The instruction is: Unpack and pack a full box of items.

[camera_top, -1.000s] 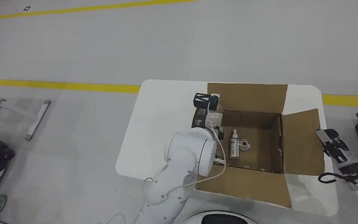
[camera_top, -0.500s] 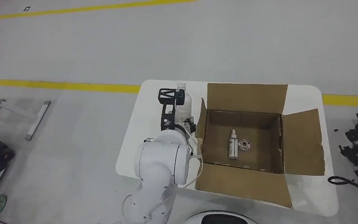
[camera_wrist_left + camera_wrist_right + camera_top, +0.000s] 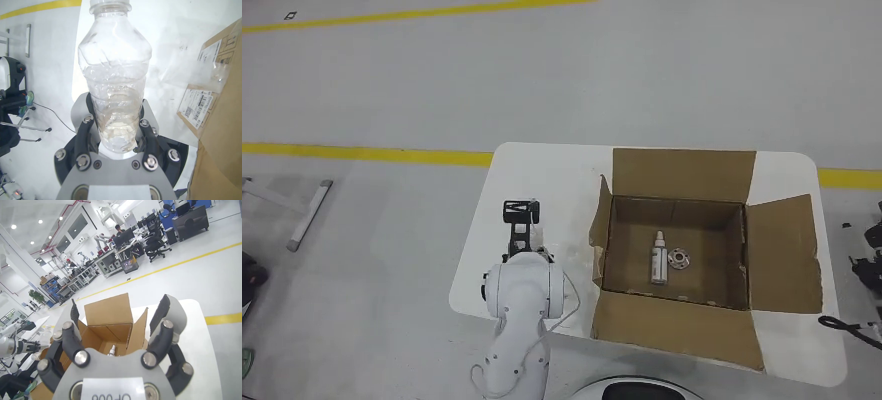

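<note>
**Open workshop hall around your table**

Your white table (image 3: 542, 180) stands on a pale grey floor (image 3: 542, 80). A yellow floor line (image 3: 362, 153) passes by the table's far edge, and a second yellow line (image 3: 422, 15) lies well beyond it. Left of the table, a grey metal stand foot (image 3: 307, 215) rests on the floor. Beyond the table you have workbenches with monitors (image 3: 121, 239), black office chairs (image 3: 157, 247), a dark cabinet (image 3: 191, 222), shelving with blue bins (image 3: 50, 286) and a potted plant (image 3: 36, 295). Overhead, round ceiling lights (image 3: 13, 226) shine and a red pipe (image 3: 62, 213) runs above dark windows (image 3: 77, 225).
</note>
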### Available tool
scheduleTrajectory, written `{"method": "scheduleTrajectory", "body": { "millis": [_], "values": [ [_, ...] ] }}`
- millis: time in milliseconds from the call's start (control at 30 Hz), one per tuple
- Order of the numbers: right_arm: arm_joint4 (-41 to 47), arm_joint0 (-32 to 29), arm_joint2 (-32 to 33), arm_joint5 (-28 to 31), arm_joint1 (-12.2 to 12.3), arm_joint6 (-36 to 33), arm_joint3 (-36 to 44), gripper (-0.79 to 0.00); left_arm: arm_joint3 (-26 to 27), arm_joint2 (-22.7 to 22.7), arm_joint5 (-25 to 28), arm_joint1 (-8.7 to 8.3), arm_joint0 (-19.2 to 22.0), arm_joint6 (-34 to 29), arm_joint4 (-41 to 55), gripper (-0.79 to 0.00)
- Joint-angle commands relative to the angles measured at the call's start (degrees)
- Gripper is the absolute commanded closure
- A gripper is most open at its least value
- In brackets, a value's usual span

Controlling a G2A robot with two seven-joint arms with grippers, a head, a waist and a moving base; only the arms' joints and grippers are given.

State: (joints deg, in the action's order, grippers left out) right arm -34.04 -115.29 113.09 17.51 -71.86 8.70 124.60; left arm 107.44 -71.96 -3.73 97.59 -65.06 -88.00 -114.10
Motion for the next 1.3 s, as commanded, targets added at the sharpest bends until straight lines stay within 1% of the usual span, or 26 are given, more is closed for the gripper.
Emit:
{"method": "scheduleTrajectory", "body": {
  "millis": [0,133,467,567,633,700,767,833,900,1133,1200,1267],
  "values": [
    [-2.18,0.23,-1.11,-0.48,-0.12,0.61,0.15,0.000,-0.94,-0.02,0.38,0.14,0.05,0.00,-0.40,0.000],
    [-4.92,0.48,-3.26,-0.37,-0.33,1.39,-0.30,0.000,-0.94,-0.02,0.38,0.14,0.05,0.00,-0.40,0.000],
    [-5.22,0.51,-3.35,-0.31,-0.34,1.50,-0.39,0.000,-0.94,-0.02,0.38,0.14,0.05,0.00,-0.40,0.000],
    [-5.22,0.51,-3.35,-0.31,-0.34,1.50,-0.39,0.000,-1.37,2.58,3.61,0.20,-0.74,3.55,1.07,0.000],
    [-5.22,0.51,-3.35,-0.31,-0.34,1.50,-0.39,0.000,-1.72,3.77,6.11,0.15,-0.57,4.27,0.25,0.000],
    [-5.22,0.51,-3.35,-0.31,-0.34,1.50,-0.39,0.000,-3.03,4.10,8.57,0.11,-0.47,3.32,0.33,0.000],
    [-5.22,0.51,-3.35,-0.31,-0.34,1.50,-0.39,0.000,-3.98,3.74,10.01,0.02,-0.56,2.85,0.24,0.000],
    [-5.22,0.51,-3.35,-0.31,-0.34,1.50,-0.39,0.000,-5.32,3.07,12.68,-0.16,-0.83,1.89,0.56,0.000],
    [-5.22,0.51,-3.35,-0.31,-0.34,1.50,-0.39,0.000,-6.48,1.81,13.82,-0.25,-1.42,1.29,2.58,0.000],
    [-5.22,0.51,-3.35,-0.31,-0.34,1.50,-0.39,0.000,-11.08,-3.32,17.72,-0.75,-2.31,4.05,12.30,0.000],
    [-5.22,0.51,-3.35,-0.31,-0.34,1.50,-0.39,0.000,-13.23,-4.32,18.62,-1.00,-2.26,5.16,13.04,0.000],
    [-5.22,0.51,-3.35,-0.31,-0.34,1.50,-0.39,0.000,-15.83,-5.84,17.10,-1.22,-1.71,4.33,12.50,0.000]
  ]
}}
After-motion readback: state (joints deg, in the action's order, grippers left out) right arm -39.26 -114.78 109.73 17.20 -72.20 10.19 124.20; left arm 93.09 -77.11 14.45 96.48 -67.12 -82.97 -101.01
